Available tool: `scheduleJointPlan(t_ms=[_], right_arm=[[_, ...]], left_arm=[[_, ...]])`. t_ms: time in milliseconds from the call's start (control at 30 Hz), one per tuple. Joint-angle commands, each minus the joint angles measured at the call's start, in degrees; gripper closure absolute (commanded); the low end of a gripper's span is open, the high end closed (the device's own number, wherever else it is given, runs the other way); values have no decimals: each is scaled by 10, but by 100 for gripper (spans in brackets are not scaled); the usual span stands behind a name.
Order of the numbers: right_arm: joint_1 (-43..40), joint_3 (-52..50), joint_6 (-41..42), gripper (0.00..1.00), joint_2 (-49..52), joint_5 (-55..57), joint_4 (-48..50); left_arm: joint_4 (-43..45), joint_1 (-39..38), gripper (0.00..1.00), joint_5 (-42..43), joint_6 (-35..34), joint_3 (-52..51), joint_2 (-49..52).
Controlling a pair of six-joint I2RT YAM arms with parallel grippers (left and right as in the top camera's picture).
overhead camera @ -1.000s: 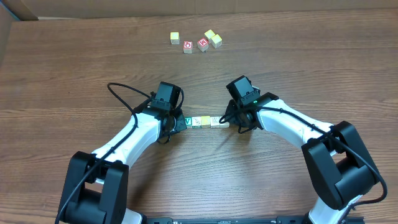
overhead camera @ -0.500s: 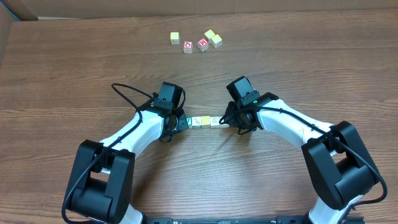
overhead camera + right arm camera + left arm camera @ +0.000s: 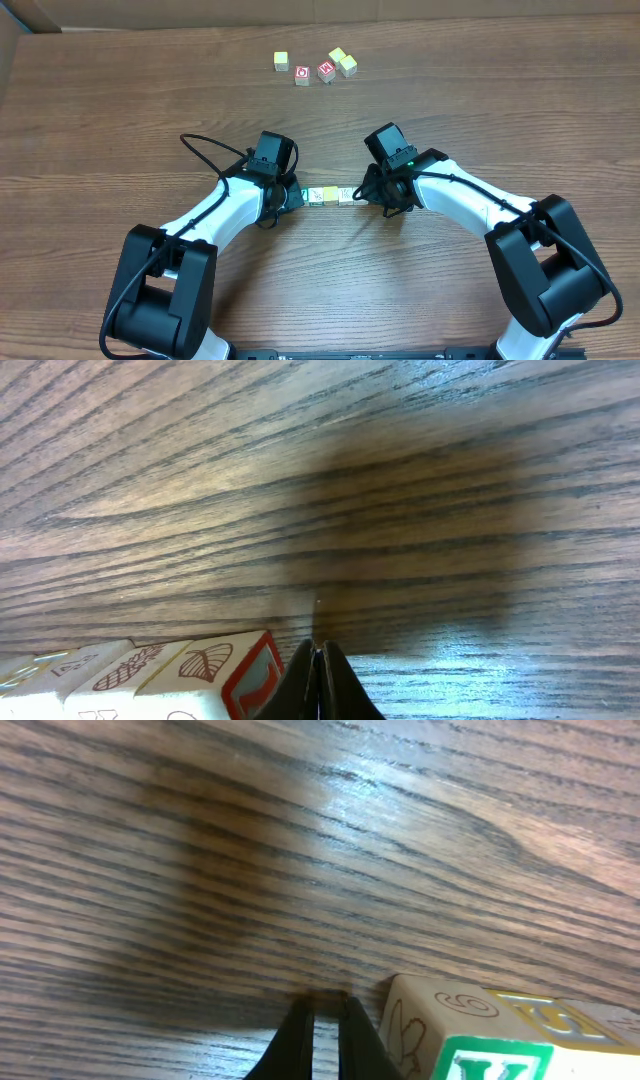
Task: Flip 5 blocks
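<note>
Left end effector [image 3: 322,1010] has nudged rightward; wrist views alone show it nearly closed, right end effector [image 3: 319,655] pinched together.

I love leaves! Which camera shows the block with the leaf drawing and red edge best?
The right wrist view: the leaf block is close, drawing clear. Overhead it's a tiny speck ending the row of blocks. The left wrist view doesn't show its leaf.

arms [image 3: 215,215]: 2 | far-cluster blocks [image 3: 326,71]: 5 | near-row blocks [image 3: 330,195]: at least 3
</note>
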Motion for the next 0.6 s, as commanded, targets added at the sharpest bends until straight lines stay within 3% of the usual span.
scheduleJointPlan(t_ms=[0, 567], right_arm=[[1, -1, -3, 96, 0, 0, 2], [1, -1, -2, 96, 0, -1, 1]], left_arm=[[0, -1, 96, 7, 6, 14, -11], [-21, -1, 96, -10, 15, 14, -40]])
